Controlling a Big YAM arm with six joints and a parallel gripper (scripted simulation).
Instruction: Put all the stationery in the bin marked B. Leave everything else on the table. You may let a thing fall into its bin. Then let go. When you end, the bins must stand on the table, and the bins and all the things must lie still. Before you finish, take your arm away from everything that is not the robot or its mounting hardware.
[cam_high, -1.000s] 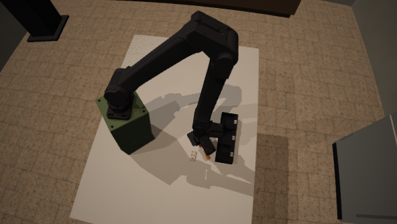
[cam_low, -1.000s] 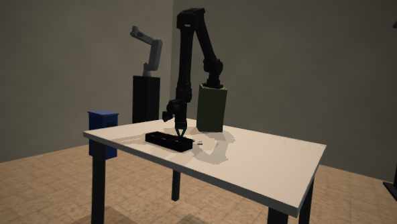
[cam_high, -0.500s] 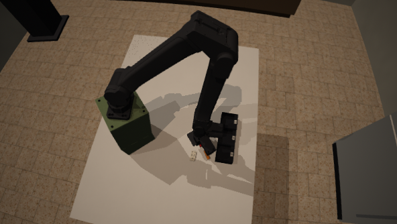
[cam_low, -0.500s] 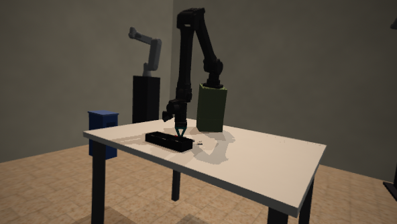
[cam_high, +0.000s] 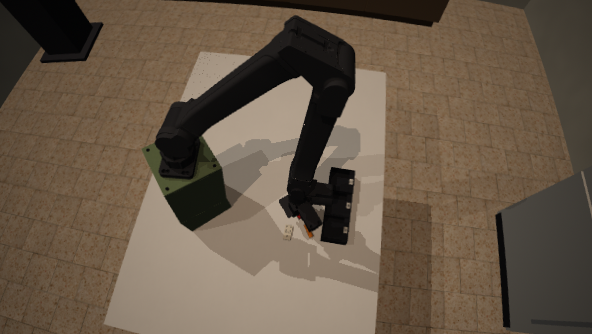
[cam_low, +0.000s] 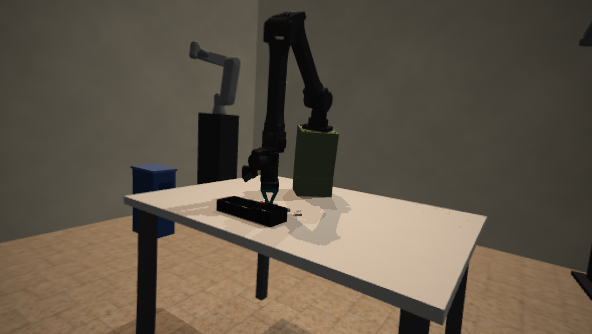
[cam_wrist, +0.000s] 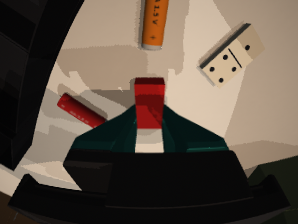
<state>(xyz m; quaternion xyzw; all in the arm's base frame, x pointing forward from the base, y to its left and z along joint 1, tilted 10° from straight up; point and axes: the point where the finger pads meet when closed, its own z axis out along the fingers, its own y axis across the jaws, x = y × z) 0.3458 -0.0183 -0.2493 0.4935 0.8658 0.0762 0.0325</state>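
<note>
In the wrist view my gripper (cam_wrist: 149, 109) is shut on a red eraser with a white end (cam_wrist: 149, 111), low over the table. An orange battery (cam_wrist: 156, 8) lies just beyond the eraser. A white domino (cam_wrist: 232, 55) lies to its right, and a thin red stick (cam_wrist: 80, 110) lies to its left near the bins. In the top view the gripper (cam_high: 300, 215) is beside the black row of bins (cam_high: 339, 205), with the battery (cam_high: 309, 233) and the domino (cam_high: 288, 232) close by. The exterior view shows the gripper (cam_low: 268, 200) at the table top behind the bins (cam_low: 252, 210). The bin letters are too small to read.
My green base block (cam_high: 192, 185) stands on the table to the left of the gripper. The table edge runs just past the bins on the right. A blue box (cam_low: 152, 197) and a grey arm on a black stand (cam_low: 218, 125) are off the table.
</note>
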